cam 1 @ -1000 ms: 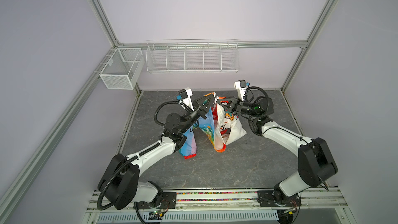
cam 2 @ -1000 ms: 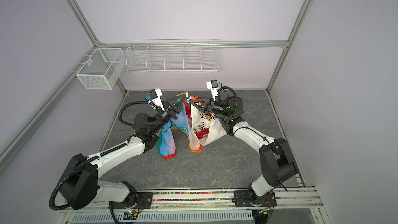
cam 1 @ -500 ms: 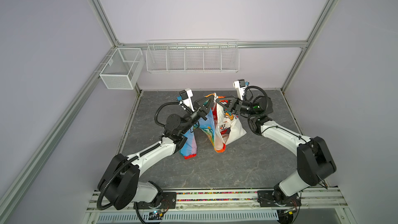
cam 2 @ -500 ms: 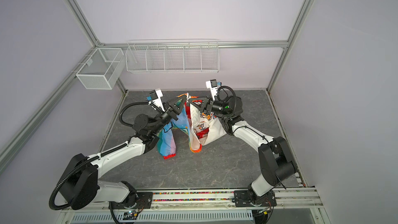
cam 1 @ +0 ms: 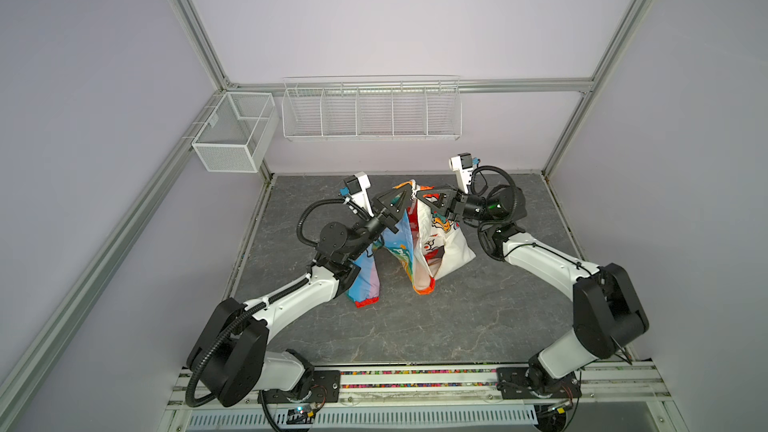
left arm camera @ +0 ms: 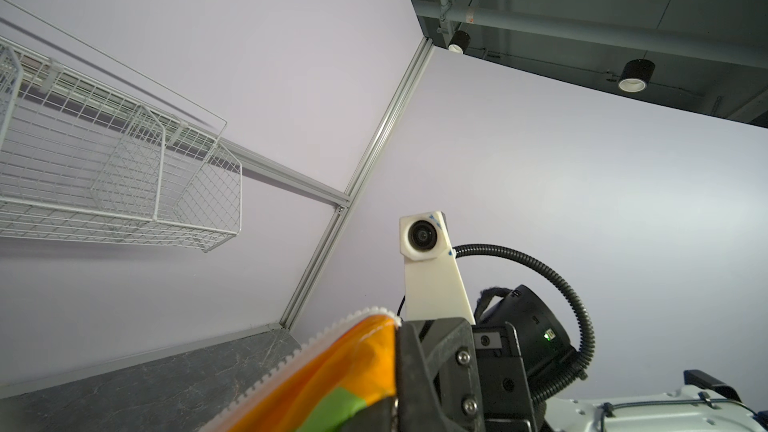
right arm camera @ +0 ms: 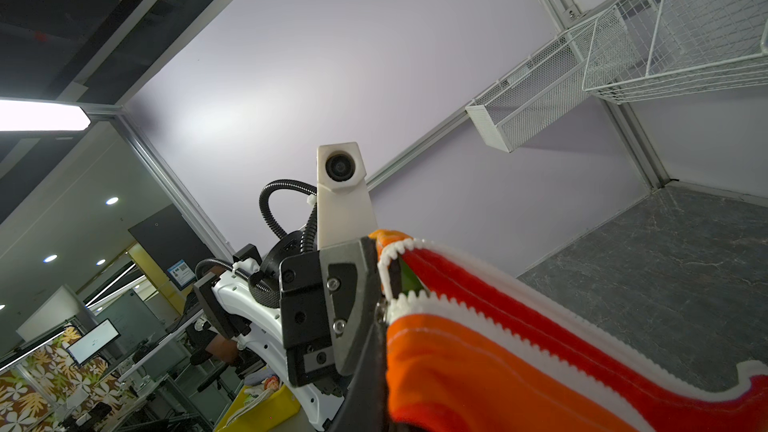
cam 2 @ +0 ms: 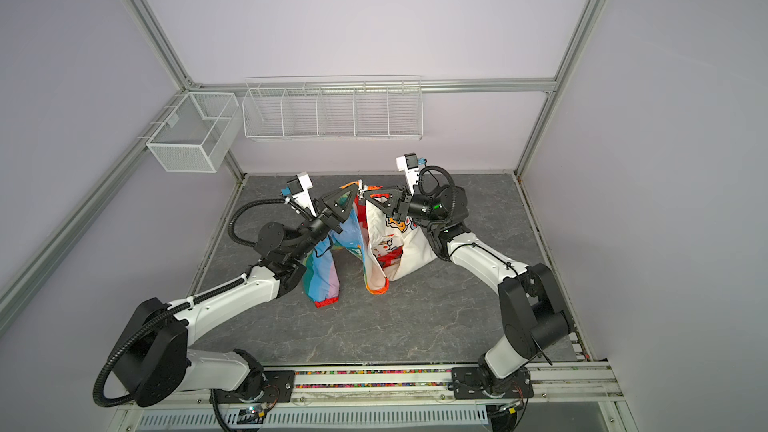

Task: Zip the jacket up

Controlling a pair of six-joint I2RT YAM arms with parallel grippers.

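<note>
The jacket (cam 1: pixel 399 251) (cam 2: pixel 353 238), rainbow-striped with white lining and a red cuff, hangs from my grippers above the grey table (cam 1: pixel 415 326) near the back middle in both top views, its lower folds resting on the surface. My left gripper (cam 1: pixel 409 193) (cam 2: pixel 356 194) and right gripper (cam 1: pixel 419 196) (cam 2: pixel 367 198) meet tip to tip at its top edge, each shut on the fabric. In the left wrist view, orange and green cloth with white zipper teeth (left arm camera: pixel 316 351) runs into the left gripper (left arm camera: pixel 386 413). In the right wrist view, two rows of zipper teeth (right arm camera: pixel 498 313) lie apart and converge at the right gripper (right arm camera: pixel 376 363).
A white wire rack (cam 1: pixel 371 112) hangs on the back wall and a mesh box (cam 1: pixel 232 135) on the left frame. Aluminium posts stand at the back corners. The arms' base rail (cam 1: pixel 415 380) runs along the front edge.
</note>
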